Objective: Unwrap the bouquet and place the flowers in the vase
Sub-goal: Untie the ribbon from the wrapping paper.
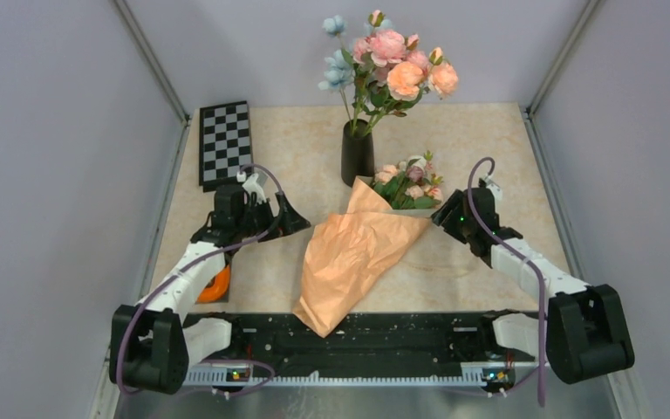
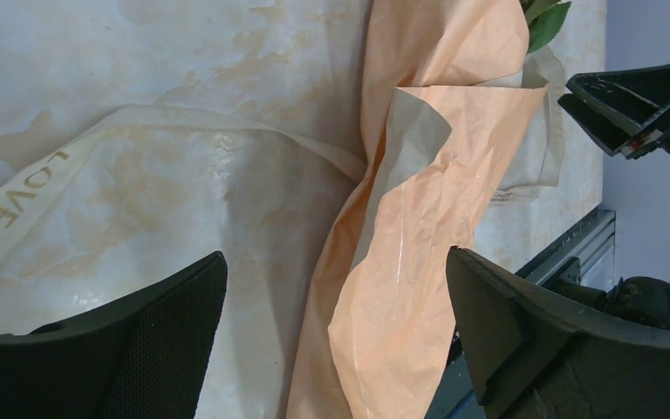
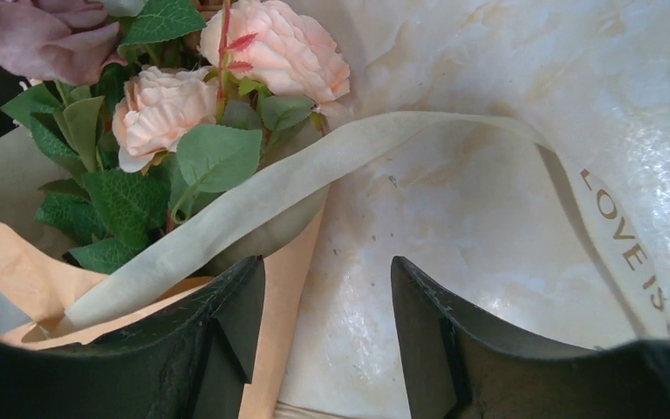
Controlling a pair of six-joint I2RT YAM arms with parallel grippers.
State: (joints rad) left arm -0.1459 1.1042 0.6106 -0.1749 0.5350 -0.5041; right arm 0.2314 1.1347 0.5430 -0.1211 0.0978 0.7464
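**Q:** How do your fingers stand?

**Me:** My left fingers [image 1: 283, 220] are spread as wide as they go and hold nothing. My right fingers [image 1: 443, 214] are partly open. Only an edge of paper, some ribbon and bare table [image 1: 288, 148] show in their gap, and nothing is clamped.

**Q:** Where is the bouquet?

**Me:** The bouquet [image 1: 358, 253] lies flat on the table between my 2 arms. Its long axis runs on a slant. The pointed end is at the near edge of the table, and the open mouth is farther off and to the right. The flowers [image 1: 410, 183] spill out of the mouth just beside the vase [image 1: 357, 155]. The vase stands upright and already carries a taller bunch [image 1: 397, 65].

**Q:** Which arm is nearer to what?

**Me:** My left fingers sit just beside the left edge of the paper cone [image 2: 419, 262], about midway along it, so I judge the wrapping is theirs. My right fingers sit low against the mouth. The flowers lie ahead of them and to the left, nearer to them than to the left fingers.

**Q:** What does each camera add?

**Me:** The left wrist view shows the cone running lengthwise ahead of the gap, with its pale lining [image 2: 414, 144] folded outward. The right wrist view shows a cream ribbon [image 3: 253, 196] lying over the rim at the mouth and trailing across the table. From above it is only a faint line. I cannot tell whether it binds the cone. Only the top view gives the whole slant and shows the vase plainly.
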